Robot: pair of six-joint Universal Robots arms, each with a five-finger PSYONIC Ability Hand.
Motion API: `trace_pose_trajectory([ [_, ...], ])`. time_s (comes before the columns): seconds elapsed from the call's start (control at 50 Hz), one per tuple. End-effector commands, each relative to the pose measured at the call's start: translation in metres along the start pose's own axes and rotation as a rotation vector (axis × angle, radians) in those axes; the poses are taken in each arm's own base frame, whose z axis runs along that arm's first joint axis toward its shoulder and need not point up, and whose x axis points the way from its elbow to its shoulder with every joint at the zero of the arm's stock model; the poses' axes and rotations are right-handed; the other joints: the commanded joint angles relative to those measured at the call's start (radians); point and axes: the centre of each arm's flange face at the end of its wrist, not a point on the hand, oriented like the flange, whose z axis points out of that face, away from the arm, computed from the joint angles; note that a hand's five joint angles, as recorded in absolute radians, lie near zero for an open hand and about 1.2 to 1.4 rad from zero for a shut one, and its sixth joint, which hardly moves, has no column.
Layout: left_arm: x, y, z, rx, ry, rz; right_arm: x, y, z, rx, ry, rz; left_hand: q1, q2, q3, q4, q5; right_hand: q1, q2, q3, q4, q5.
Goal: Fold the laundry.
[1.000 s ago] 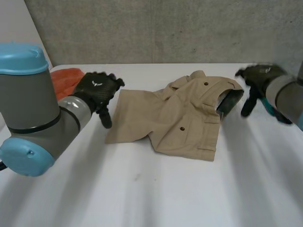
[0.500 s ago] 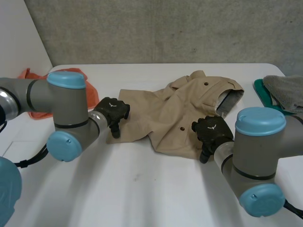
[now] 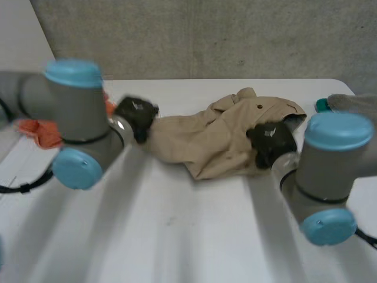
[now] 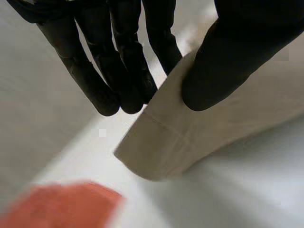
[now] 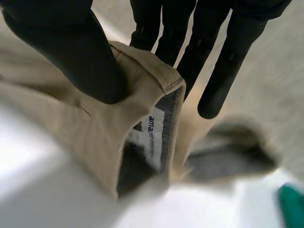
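White table [image 3: 194,236] carries the tan shorts [image 3: 206,138], bunched up, with one of my arms on either side of them. My left hand [image 3: 134,115] pinches the leg hem at the shorts' left end, thumb on top of the cloth and fingers under it; my right hand [image 3: 271,138] pinches the waistband at the shorts' right end, thumb over the band, fingers behind it, grey lining and a white label showing beside the thumb. Orange cloth [image 3: 38,131] lies left of the shorts, and grey cloth [image 3: 353,101] with a green item [image 3: 321,105] lies to their right, apart from them.
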Motion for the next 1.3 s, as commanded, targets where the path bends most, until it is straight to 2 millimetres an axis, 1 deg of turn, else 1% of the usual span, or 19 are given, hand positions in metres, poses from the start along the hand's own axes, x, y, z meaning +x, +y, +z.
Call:
trace_pose_trajectory([
  [0.02,-0.062,-0.111,-0.071,0.353,-0.205,-0.047,0.051,-0.106,-0.026,0.254,0.087,0.052,0.233,0.203,0.211,0.202,0.226,0.297,0.219,0.215,0.201,0.23],
  [0.04,-0.074,-0.133,-0.09,0.44,-0.243,-0.054,0.061,-0.127,-0.034,0.296,0.098,0.063,0.233,0.203,0.211,0.202,0.226,0.297,0.219,0.215,0.201,0.23],
  [0.12,-0.102,-0.184,-0.14,0.645,-0.342,-0.07,0.087,-0.176,-0.056,0.392,0.135,0.089,0.233,0.203,0.211,0.202,0.226,0.297,0.219,0.215,0.201,0.23],
  [0.2,-0.12,-0.215,-0.172,0.78,-0.394,-0.093,0.11,-0.21,-0.074,0.475,0.175,0.13,0.233,0.203,0.211,0.202,0.226,0.297,0.219,0.215,0.201,0.23],
  [0.32,-0.134,-0.232,-0.174,0.847,-0.421,-0.11,0.124,-0.231,-0.078,0.554,0.208,0.167,0.233,0.203,0.211,0.202,0.226,0.297,0.219,0.215,0.201,0.23],
  [0.4,-0.135,-0.222,-0.143,0.792,-0.409,-0.107,0.119,-0.223,-0.062,0.524,0.198,0.175,0.233,0.203,0.211,0.202,0.226,0.297,0.219,0.215,0.201,0.23],
  [0.48,-0.133,-0.196,-0.094,0.691,-0.375,-0.097,0.103,-0.202,-0.038,0.449,0.17,0.183,0.233,0.203,0.211,0.202,0.226,0.297,0.219,0.215,0.201,0.23],
  [0.5,-0.131,-0.181,-0.072,0.645,-0.358,-0.094,0.096,-0.189,-0.026,0.407,0.157,0.183,0.233,0.203,0.211,0.202,0.226,0.297,0.219,0.215,0.201,0.23],
  [0.66,-0.108,-0.095,0.031,0.478,-0.26,-0.079,0.07,-0.109,0.05,0.235,0.196,0.186,0.233,0.203,0.211,0.202,0.226,0.297,0.219,0.215,0.201,0.23],
  [0.78,-0.088,-0.046,0.088,0.462,-0.241,-0.064,0.051,-0.054,0.105,0.217,0.285,0.124,0.233,0.203,0.211,0.202,0.226,0.297,0.219,0.215,0.201,0.23],
  [0.82,-0.085,-0.034,0.1,0.457,-0.257,-0.06,0.045,-0.046,0.121,0.237,0.322,0.072,0.233,0.203,0.211,0.202,0.226,-0.513,-0.591,-0.595,-0.609,-0.58],
  [0.84,-0.087,-0.034,0.102,0.46,-0.266,-0.063,0.042,-0.043,0.124,0.231,0.326,0.052,0.053,0.024,0.031,0.022,0.046,-0.9,-0.978,-0.982,-0.996,-0.968],
  [0.86,-0.087,-0.033,0.103,0.459,-0.274,-0.065,0.039,-0.045,0.124,0.235,0.327,0.033,-0.283,-0.312,-0.305,-0.314,-0.29,-0.925,-1.003,-1.007,-1.021,-0.992],
  [0.88,-0.087,-0.033,0.104,0.45,-0.286,-0.066,0.033,-0.048,0.124,0.229,0.33,-0.003,-0.989,-1.018,-1.01,-1.02,-0.996,-0.925,-1.003,-1.007,-1.021,-0.992],
  [0.94,-0.089,-0.036,0.099,0.422,-0.31,-0.07,0.032,-0.056,0.118,0.215,0.331,-0.044,-0.989,-1.018,-1.01,-1.02,-0.996,-0.925,-1.003,-1.007,-1.021,-0.992],
  [1.08,-0.1,-0.06,0.055,0.314,-0.356,-0.067,0.061,-0.079,0.078,0.166,0.294,-0.005,-0.989,-1.018,-1.01,-1.02,-0.996,-0.925,-1.003,-1.007,-1.021,-0.992],
  [1.16,-0.086,-0.058,0.017,0.178,-0.291,-0.064,0.054,-0.071,0.046,0.052,0.072,-0.045,-0.989,-1.018,-1.01,-1.02,-0.996,-0.925,-1.003,-1.007,-1.021,-0.992],
  [1.22,-0.062,-0.044,-0.027,0.039,-0.193,-0.06,0.045,-0.051,0.009,-0.105,-0.15,-0.056,-0.983,-1.013,-1.005,-1.014,-0.99,-0.894,-0.972,-0.976,-0.989,-0.961],
  [1.3,-0.033,-0.019,-0.072,-0.108,-0.073,-0.052,0.04,-0.028,-0.024,-0.253,-0.302,-0.042,-0.71,-0.74,-0.732,-0.741,-0.717,-0.678,-0.756,-0.76,-0.774,-0.746],
])
